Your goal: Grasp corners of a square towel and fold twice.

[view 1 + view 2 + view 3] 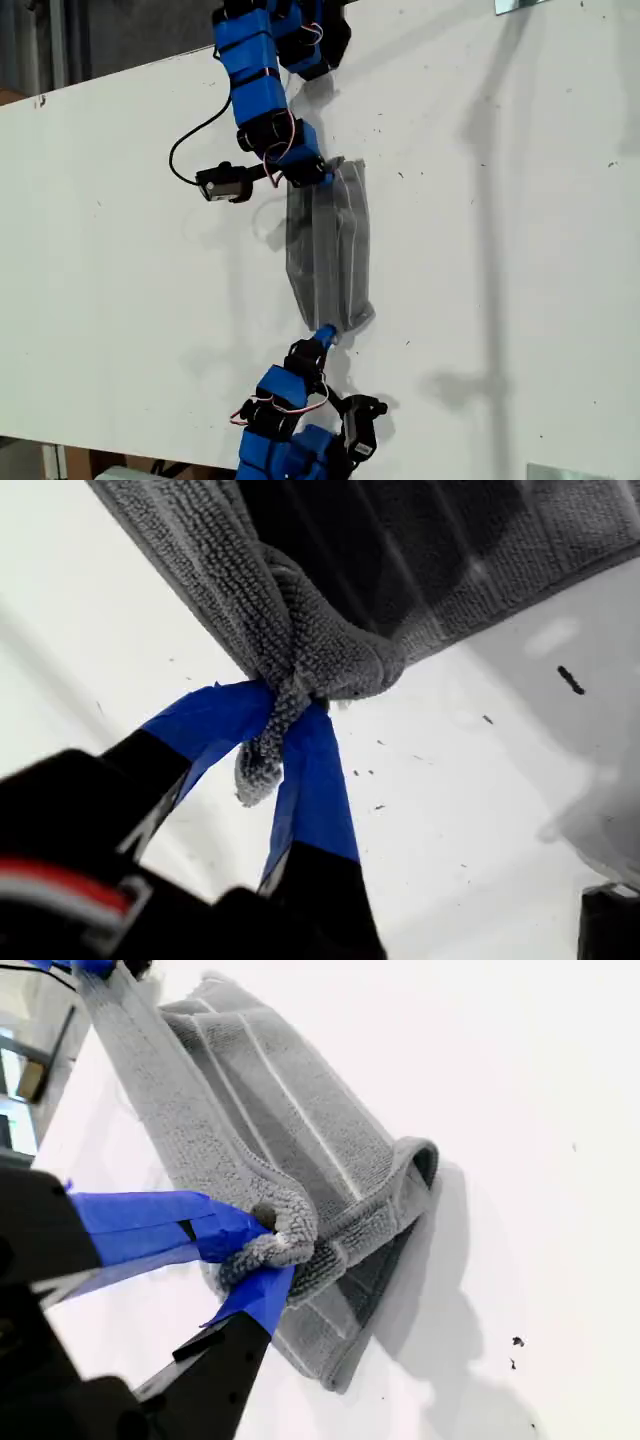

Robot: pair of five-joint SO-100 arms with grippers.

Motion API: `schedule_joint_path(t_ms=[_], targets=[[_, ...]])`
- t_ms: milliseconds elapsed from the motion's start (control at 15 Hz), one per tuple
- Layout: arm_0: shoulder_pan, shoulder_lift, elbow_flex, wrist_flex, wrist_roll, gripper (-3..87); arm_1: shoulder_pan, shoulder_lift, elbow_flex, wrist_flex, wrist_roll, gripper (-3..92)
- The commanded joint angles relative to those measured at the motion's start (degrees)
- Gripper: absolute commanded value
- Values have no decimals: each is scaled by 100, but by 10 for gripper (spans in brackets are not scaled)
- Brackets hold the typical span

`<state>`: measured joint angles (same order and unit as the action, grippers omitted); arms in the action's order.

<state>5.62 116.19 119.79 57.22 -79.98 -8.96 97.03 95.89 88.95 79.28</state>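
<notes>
Two grippers hold the towel [328, 250] stretched between them above the white tabletop [120, 250], the cloth hanging as a narrow folded band near the middle of the exterior view. My first gripper [285, 715] is clenched on a bunched corner [262, 760], whose tip pokes out between the jaws. My second gripper [262, 1250] is likewise clamped on a gathered corner [280, 1235], with the striped layers trailing away from it. Which arm in the exterior view is which cannot be told. To finish this fold well, both ends should probably travel together, level and taut, and lower the cloth flat before releasing, so the layers land edge on edge.
</notes>
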Motion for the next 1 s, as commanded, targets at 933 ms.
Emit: schedule_joint_path(t_ms=[933], targets=[[-571,-2399,-2268,1187,571,-4,26,202,1336,-510,-756,-1]])
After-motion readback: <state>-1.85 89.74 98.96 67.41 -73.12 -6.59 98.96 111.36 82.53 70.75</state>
